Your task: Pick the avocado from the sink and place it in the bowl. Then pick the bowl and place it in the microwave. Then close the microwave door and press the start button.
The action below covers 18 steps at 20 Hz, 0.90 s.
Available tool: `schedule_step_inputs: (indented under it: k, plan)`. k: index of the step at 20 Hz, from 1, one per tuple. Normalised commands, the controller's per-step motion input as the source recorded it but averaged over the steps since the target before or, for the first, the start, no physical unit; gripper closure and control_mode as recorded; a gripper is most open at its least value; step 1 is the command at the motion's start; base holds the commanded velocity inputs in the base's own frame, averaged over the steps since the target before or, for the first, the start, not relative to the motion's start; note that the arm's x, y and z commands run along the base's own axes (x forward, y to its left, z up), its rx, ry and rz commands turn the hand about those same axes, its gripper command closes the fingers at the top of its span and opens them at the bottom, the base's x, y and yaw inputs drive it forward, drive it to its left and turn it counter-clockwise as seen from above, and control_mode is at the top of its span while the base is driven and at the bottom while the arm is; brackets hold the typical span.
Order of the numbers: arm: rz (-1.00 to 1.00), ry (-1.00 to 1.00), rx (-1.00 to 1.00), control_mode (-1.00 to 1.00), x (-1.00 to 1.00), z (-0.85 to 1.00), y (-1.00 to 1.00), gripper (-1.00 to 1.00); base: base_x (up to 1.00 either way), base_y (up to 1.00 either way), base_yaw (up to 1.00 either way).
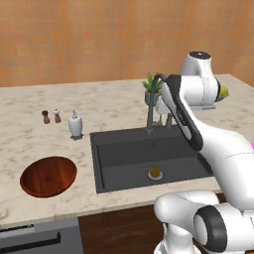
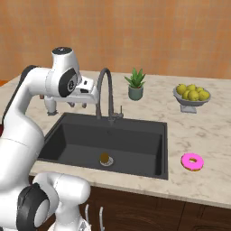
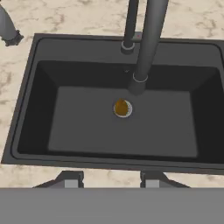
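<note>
The avocado (image 1: 155, 171) (image 2: 104, 158) (image 3: 121, 106) is a small olive-tan fruit resting on the round drain in the middle of the dark sink (image 1: 124, 149) (image 2: 135, 140) (image 3: 78, 131). My gripper (image 2: 76, 105) (image 3: 110, 180) hangs high above the basin's near rim, looking straight down. It is open, with nothing between its fingers. The curved faucet (image 1: 150, 109) (image 2: 106, 90) (image 3: 146, 43) stands just beyond it. The reddish-brown wooden bowl (image 1: 48, 176) lies empty on the counter left of the sink. The microwave and its door are out of view.
A white soap dispenser (image 1: 75, 125) and two small shakers (image 1: 45, 117) stand left of the sink. A potted plant (image 1: 151, 89) (image 2: 135, 85) sits behind the faucet. To the right are a grey dish of yellow fruit (image 2: 191, 95) and a pink donut (image 2: 192, 161).
</note>
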Motion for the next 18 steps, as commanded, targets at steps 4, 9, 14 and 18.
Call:
schedule_step_inputs:
  k: [4, 9, 14, 18]
  plan:
    - [0.00, 0.00, 0.00, -1.00, -0.35, -0.05, 0.00, -1.00, 0.00, 0.00, 0.00]
    - [0.02, 0.00, 0.02, -1.00, -0.70, -0.27, -0.32, -1.00, 0.00, 0.00, 0.00]
    - [0.33, -0.01, 0.15, -1.00, -0.16, -0.31, -0.85, -1.00, 0.00, 0.00, 0.00]
    - [0.42, 0.00, 0.14, -1.00, 0.23, -0.42, -0.66, -1.00, 0.00, 0.00, 0.00]
